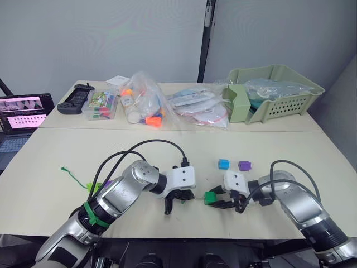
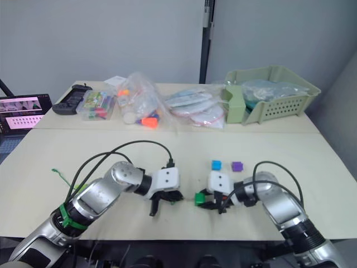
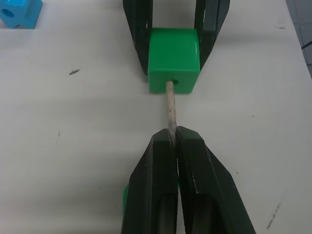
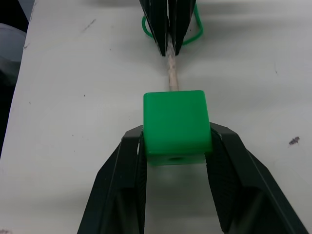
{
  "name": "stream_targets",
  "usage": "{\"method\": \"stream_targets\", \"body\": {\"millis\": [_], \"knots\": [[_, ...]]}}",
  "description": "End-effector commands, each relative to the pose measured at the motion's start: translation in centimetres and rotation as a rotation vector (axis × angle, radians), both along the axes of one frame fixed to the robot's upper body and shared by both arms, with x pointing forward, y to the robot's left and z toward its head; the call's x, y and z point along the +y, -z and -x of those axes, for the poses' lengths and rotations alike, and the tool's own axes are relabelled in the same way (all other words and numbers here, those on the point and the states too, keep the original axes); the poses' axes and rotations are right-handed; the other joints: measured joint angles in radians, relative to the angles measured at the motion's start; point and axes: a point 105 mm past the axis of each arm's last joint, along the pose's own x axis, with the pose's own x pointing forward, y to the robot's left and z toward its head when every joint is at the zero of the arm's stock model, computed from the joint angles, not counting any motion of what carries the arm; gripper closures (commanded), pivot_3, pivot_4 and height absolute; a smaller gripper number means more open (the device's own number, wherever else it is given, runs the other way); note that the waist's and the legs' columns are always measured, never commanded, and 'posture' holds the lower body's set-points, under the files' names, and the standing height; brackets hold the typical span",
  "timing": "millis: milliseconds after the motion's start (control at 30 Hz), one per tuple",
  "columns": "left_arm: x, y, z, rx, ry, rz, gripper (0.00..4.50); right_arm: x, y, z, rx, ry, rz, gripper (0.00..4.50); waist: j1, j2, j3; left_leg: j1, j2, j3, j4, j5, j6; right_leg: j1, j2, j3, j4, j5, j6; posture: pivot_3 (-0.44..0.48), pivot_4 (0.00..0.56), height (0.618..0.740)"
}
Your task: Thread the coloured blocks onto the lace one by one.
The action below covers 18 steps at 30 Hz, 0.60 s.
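Right now the right gripper (image 4: 176, 146) is clamping the dark green block (image 4: 176, 126) by two opposite faces, just above the pale worktop (image 1: 167, 151), while the left gripper (image 3: 171, 139) is pinching the lace (image 4: 170, 68) by its stiff pale tip, fingers pressed together. That tip is entering the block's hole, and the green cord is looping behind the left fingers.

Trouble is most likely coming from alignment. The tip is a thin, slightly rough-looking stick and the bore is barely wider, so any tilt between the two wrists is likely jamming the point against the inner wall or bowing it. The left fingers are holding it close to the block, so little free length is left to push through; a regrasp seems needed, and letting go could let the tip slide back out. The block is smooth, glossy plastic with rounded edges, so it could twist or pop out under a sideways push.

How far the tip is reaching inside I cannot tell; the far hole looks empty, probably.

The blue block (image 1: 223, 163) and a purple block (image 1: 244, 165) are sitting side by side on the worktop beyond the grippers, both small cubes.
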Motion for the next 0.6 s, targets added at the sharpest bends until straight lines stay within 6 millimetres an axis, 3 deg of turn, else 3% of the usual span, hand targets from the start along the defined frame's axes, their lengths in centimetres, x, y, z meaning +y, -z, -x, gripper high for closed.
{"method": "stream_targets", "body": {"millis": [33, 367, 600], "knots": [[-0.7, -1.1, 0.1, -0.044, 0.021, 0.021, 4.5, 0.4, -0.5, 0.1, -0.021, -0.014, -0.005, 3.32, 0.0, 0.0, 0.0, 0.0, 0.0, 0.0, 0.0, 0.0, 0.0, 0.0, 0.0, 0.0, 0.0, 0.0, 0.0, 0.0, 0.15, 0.74], [-2.7, -0.7, 0.0, -0.025, 0.043, 0.073, 4.5, 1.7, -1.2, 0.0, -0.034, -0.003, -0.049, 3.32, 0.0, 0.0, 0.0, 0.0, 0.0, 0.0, 0.0, 0.0, 0.0, 0.0, 0.0, 0.0, 0.0, 0.0, 0.0, 0.0, 0.15, 0.74], [-3.8, -0.6, -0.3, -0.002, 0.023, 0.179, 4.5, 0.9, -0.6, 0.0, -0.026, 0.035, -0.026, 3.32, 0.006, 0.0, 0.0, 0.0, 0.0, 0.0, 0.001, 0.0, 0.0, 0.001, -0.001, 0.0, 0.0, 0.0, 0.0, 0.0, 0.15, 0.74]]}}
